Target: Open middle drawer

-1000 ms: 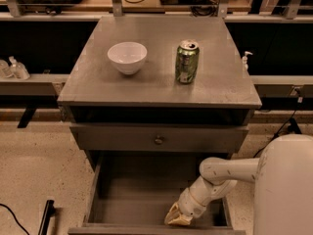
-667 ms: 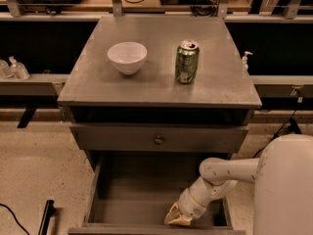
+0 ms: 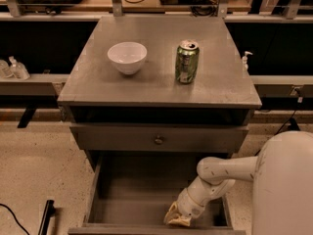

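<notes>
The middle drawer (image 3: pixel 142 199) is pulled far out below the cabinet, and I see its plain grey tray from above. Its front (image 3: pixel 122 230) lies along the bottom edge of the view, and its knob is out of view. My gripper (image 3: pixel 177 217) is down inside the tray at the front right, against the inner side of the drawer front. The white arm (image 3: pixel 220 173) reaches in from the right. Above the open drawer sits a shut grey drawer front (image 3: pixel 112 138) with a small round knob (image 3: pixel 158 140).
On the cabinet top (image 3: pixel 88 82) stand a white bowl (image 3: pixel 127 57) and a green drinks can (image 3: pixel 187 61). My white body (image 3: pixel 286 190) fills the lower right. A dark shelf runs behind the cabinet. A black bar (image 3: pixel 46 214) lies on the speckled floor at lower left.
</notes>
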Action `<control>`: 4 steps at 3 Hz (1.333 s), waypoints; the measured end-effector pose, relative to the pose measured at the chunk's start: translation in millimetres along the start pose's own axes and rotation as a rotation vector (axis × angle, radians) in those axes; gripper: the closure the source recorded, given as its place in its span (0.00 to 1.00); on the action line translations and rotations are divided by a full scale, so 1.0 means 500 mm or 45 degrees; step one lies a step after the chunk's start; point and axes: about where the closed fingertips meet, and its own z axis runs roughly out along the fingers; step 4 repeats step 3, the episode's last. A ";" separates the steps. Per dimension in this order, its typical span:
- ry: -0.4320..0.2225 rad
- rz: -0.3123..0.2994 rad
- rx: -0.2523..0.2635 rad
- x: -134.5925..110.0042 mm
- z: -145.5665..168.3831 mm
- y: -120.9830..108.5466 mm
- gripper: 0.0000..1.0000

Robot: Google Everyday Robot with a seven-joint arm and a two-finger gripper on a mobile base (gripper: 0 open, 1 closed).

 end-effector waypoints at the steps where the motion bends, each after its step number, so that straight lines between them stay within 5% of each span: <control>1: 0.039 -0.033 0.075 -0.016 -0.017 -0.003 0.84; 2: 0.090 -0.112 0.207 -0.049 -0.057 0.007 1.00; 3: 0.101 -0.179 0.279 -0.074 -0.095 0.027 1.00; 4: 0.101 -0.179 0.279 -0.074 -0.095 0.027 1.00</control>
